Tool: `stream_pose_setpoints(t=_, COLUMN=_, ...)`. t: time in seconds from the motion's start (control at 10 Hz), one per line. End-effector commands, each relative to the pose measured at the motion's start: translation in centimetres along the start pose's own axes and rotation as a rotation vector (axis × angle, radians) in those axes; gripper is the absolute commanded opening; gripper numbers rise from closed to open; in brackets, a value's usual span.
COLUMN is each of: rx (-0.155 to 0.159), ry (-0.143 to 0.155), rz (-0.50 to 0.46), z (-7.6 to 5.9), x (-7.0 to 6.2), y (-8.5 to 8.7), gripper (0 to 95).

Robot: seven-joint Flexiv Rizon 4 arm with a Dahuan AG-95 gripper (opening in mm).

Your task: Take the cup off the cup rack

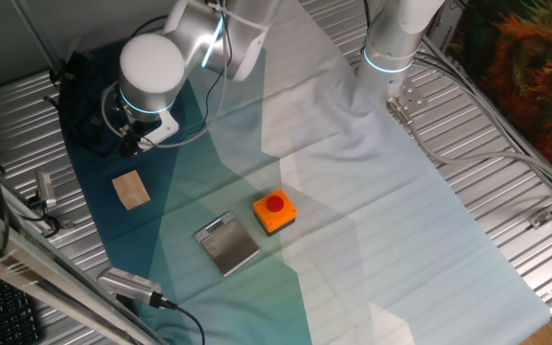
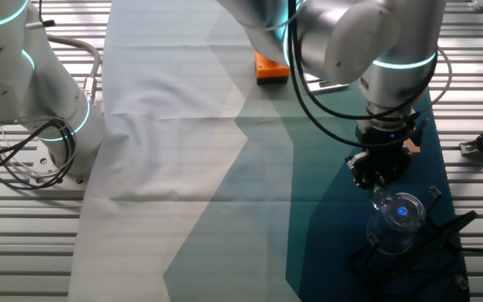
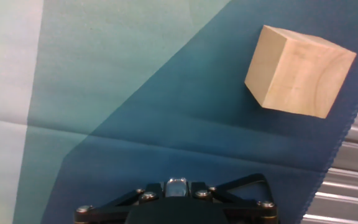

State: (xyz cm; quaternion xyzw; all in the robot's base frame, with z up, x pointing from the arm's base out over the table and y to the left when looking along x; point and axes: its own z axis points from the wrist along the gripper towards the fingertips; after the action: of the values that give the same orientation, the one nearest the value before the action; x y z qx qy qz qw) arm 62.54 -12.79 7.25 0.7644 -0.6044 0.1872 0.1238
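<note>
The cup [image 2: 397,220], clear glass, lies tilted with its base toward the other fixed camera, over the black cup rack [image 2: 436,248] at the lower right. My gripper [image 2: 377,186] reaches down to the cup's upper edge. In the hand view a small glassy piece [image 3: 176,186] sits pinched between the two dark fingers [image 3: 146,195], which stand close together. Whether the cup still hangs on a peg I cannot tell. In one fixed view the rack [image 1: 82,103] shows as a dark shape at the back left, with the gripper [image 1: 130,144] under the arm's white joint; the cup is hidden there.
A wooden block [image 1: 130,190] [image 3: 298,71] lies on the dark blue cloth near the gripper. An orange box with a red button [image 1: 274,212] and a grey metal plate [image 1: 226,241] sit mid-table. A second arm's base [image 1: 388,59] stands at the back.
</note>
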Motion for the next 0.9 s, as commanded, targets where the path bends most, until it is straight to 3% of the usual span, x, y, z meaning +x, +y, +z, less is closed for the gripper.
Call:
stream_pose_setpoints(t=0.1, rx=-0.001, ry=0.003, rz=0.003, z=0.0, x=0.0, y=-0.1, gripper=0.0)
stream_pose_setpoints(t=0.5, rx=-0.024, ry=-0.001, rz=-0.005, z=-0.9, x=0.4, y=-1.6, gripper=0.0)
stream_pose_setpoints(t=0.9, rx=-0.031, ry=0.011, rz=-0.006, z=-2.2, x=0.6, y=-2.0, gripper=0.0)
